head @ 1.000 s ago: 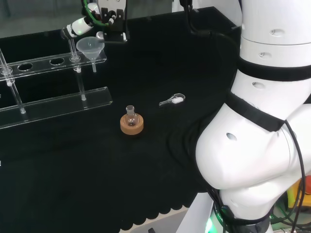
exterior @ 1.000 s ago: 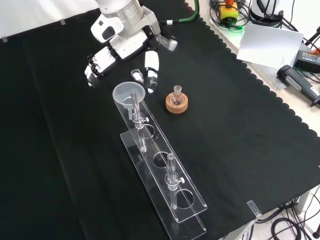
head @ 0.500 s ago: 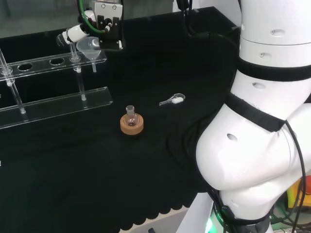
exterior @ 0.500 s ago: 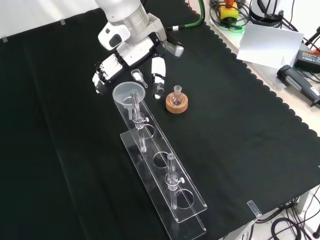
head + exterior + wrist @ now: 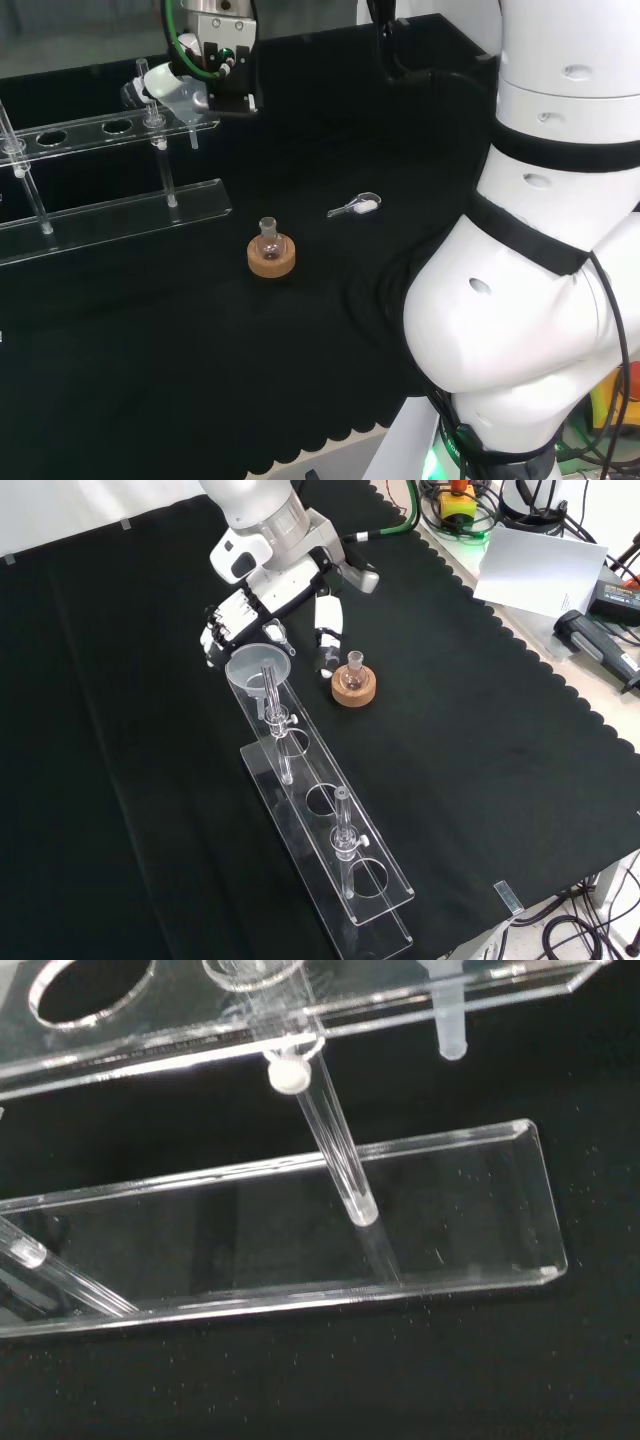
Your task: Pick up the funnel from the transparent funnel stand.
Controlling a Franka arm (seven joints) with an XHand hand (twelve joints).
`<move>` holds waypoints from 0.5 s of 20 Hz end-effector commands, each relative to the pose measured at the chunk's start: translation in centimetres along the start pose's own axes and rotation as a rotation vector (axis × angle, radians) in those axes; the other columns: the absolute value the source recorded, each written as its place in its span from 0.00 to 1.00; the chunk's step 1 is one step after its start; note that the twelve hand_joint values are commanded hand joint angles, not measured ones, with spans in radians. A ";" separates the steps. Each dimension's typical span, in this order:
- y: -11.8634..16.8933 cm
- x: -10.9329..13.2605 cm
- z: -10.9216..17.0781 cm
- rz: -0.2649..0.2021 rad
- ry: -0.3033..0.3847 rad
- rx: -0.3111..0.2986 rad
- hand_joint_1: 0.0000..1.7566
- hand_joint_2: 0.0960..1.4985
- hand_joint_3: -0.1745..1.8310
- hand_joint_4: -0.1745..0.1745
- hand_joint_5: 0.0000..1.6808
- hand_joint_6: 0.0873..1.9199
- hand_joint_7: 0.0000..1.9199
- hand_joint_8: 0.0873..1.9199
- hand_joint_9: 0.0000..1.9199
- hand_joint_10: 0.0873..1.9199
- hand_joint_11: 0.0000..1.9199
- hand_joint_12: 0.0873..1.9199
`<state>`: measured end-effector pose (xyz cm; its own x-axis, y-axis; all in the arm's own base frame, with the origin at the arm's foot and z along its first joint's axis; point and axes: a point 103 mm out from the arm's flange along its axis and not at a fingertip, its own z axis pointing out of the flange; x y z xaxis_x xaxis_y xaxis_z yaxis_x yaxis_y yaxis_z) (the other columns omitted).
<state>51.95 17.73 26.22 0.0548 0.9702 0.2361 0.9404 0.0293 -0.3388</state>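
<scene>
In the front view, the clear stand (image 5: 330, 840) runs down the worktop (image 5: 520, 760), and the funnel (image 5: 256, 668) sits in its top end hole. The robot hand (image 5: 265, 615) is just above the funnel, fingers (image 5: 225, 630) and thumb (image 5: 327, 640) spread either side of the rim, grasping nothing. Right of the funnel, a small flask (image 5: 353, 670) stands on a cork ring (image 5: 354, 688).

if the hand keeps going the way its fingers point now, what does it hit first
Most likely the clear plastic funnel sitting in the end hole of the transparent funnel stand. In the front view the hand has fingers to either side of the funnel's rim, spread open. Depth is unclear, so contact can't be confirmed.
</scene>
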 end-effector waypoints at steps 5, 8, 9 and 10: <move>-0.4 -0.3 0.8 0.014 -0.002 0.032 0.22 0.43 0.09 0.34 0.00 0.00 0.03 0.22 0.00 0.21 0.00 0.15; -0.5 -0.9 0.8 0.024 -0.027 0.054 0.22 0.43 0.09 0.33 0.00 0.00 0.02 0.23 0.00 0.20 0.00 0.17; -0.5 -1.1 0.7 0.029 -0.029 0.058 0.22 0.43 0.09 0.33 0.00 0.00 0.02 0.23 0.00 0.19 0.00 0.17; -0.6 -1.3 0.7 0.032 -0.037 0.064 0.22 0.43 0.09 0.33 0.00 0.00 0.02 0.23 0.00 0.18 0.00 0.17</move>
<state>51.22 17.40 25.63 0.0690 0.9726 0.2220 0.9256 0.0206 -0.3780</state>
